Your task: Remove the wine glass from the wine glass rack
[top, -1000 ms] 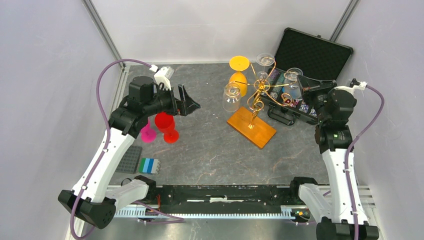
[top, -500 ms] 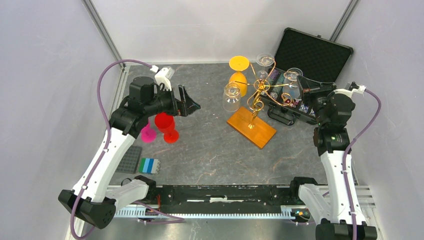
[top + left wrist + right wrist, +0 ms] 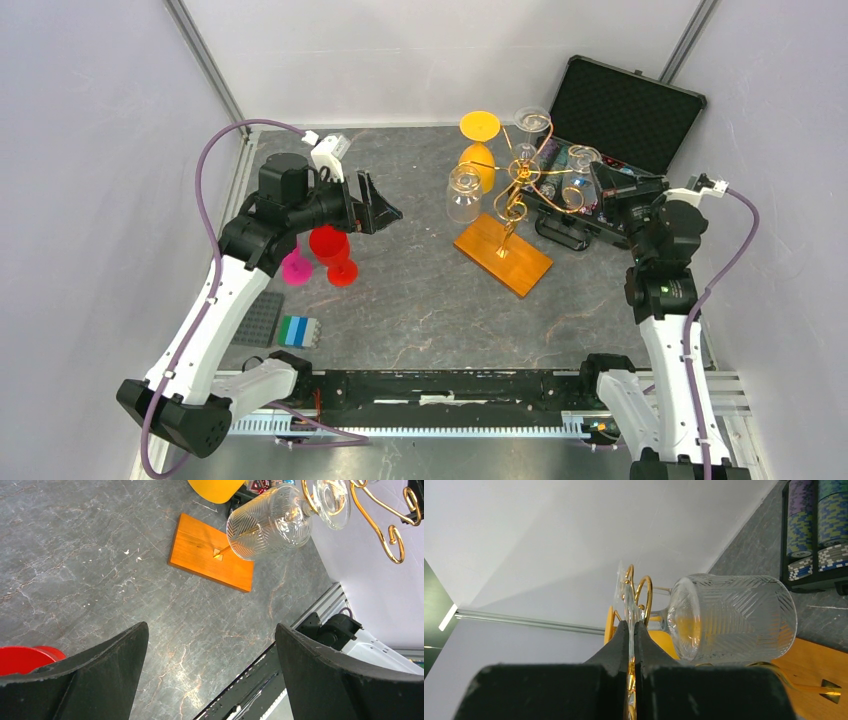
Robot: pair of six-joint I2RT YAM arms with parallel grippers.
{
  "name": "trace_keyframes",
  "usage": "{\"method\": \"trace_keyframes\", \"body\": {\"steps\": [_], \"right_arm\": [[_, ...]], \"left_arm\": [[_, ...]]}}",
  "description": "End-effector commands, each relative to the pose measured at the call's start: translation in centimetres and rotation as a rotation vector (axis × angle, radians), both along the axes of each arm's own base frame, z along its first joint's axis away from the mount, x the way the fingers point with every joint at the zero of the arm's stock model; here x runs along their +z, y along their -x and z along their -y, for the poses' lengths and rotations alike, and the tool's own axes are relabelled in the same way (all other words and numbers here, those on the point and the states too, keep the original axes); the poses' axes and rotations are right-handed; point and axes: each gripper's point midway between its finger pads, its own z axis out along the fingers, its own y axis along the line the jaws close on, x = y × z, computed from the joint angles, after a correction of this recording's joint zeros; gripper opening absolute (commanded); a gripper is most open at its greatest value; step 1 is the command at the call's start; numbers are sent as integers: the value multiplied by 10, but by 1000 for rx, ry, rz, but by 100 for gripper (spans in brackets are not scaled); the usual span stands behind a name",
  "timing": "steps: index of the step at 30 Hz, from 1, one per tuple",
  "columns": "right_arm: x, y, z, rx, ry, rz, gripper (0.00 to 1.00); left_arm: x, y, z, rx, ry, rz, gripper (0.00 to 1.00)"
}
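The right end effector (image 3: 630, 630) was pinched shut on the thin foot of a clear, cut-patterned wine glass (image 3: 734, 617), which hung on the right side of the wine glass rack (image 3: 502, 255) on the table (image 3: 420, 300). The left end effector (image 3: 210, 627) gaped wide, holding nothing, well apart from the rack. Chips (image 3: 819, 520) in the black case (image 3: 625, 105) bore marks too small to read.

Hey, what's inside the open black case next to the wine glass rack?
Stacked poker chips, purple, green-blue and white, fill compartments of the black case, whose raised lid is dark inside. The right arm covers part of its tray, so the rest cannot be seen.
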Motion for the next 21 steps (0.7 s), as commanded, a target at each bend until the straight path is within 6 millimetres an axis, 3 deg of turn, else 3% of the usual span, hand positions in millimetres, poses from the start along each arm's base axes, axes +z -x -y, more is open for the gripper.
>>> {"method": "trace_keyframes", "body": {"steps": [1, 12, 21], "right_arm": [[43, 11, -3, 17, -4, 168, 0], [60, 7, -26, 159, 13, 202, 0], [72, -6, -34, 214, 16, 215, 0]], "left_arm": [[14, 2, 4, -19, 48, 35, 100], [14, 0, 5, -17, 47, 35, 100], [16, 0, 4, -14, 48, 41, 100]]}}
